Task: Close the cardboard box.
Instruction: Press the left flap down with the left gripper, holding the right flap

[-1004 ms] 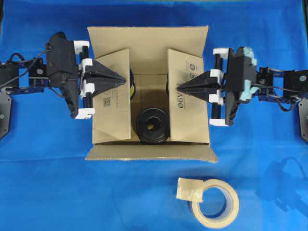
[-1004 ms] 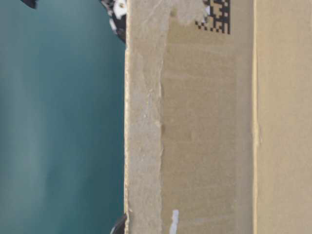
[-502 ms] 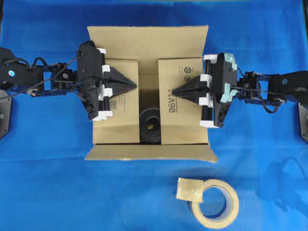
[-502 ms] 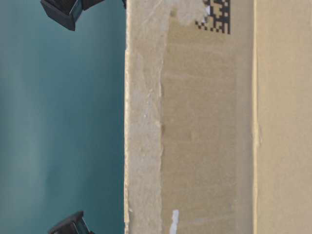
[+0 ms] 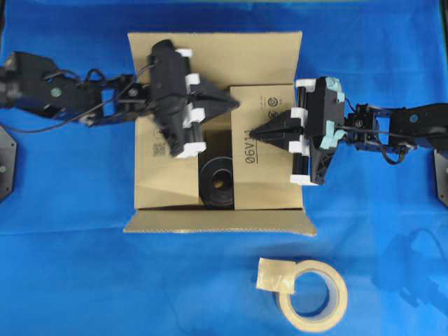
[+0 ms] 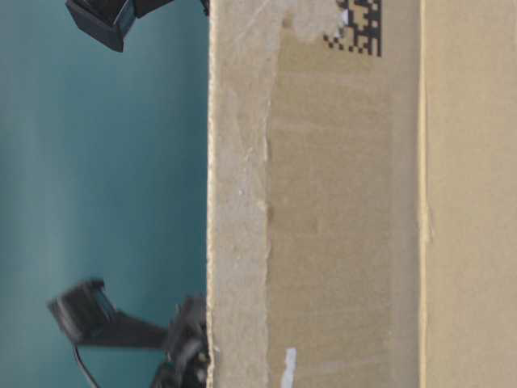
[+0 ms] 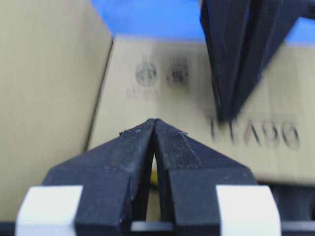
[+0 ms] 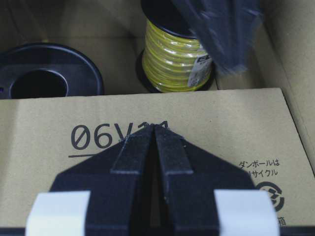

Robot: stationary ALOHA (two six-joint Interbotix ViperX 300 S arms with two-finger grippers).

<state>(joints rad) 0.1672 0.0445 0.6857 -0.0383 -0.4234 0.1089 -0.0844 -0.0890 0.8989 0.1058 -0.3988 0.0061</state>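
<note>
Surface: blue cloth (image 5: 70,280); tape roll (image 5: 311,294) nearest, well apart from the box (image 5: 217,59).
Box: mid-table, near and far flaps still spread, spools inside.
Right claw (image 5: 253,131): tips together, holding nothing, resting on the right flap (image 5: 269,175), unmoved from half a second ago.
Left claw (image 5: 234,105): tips together, empty; has swung off the left flap (image 5: 164,175) toward the far side, above the opening.
Meaning: side flaps folded in; far flap likely next.
</note>
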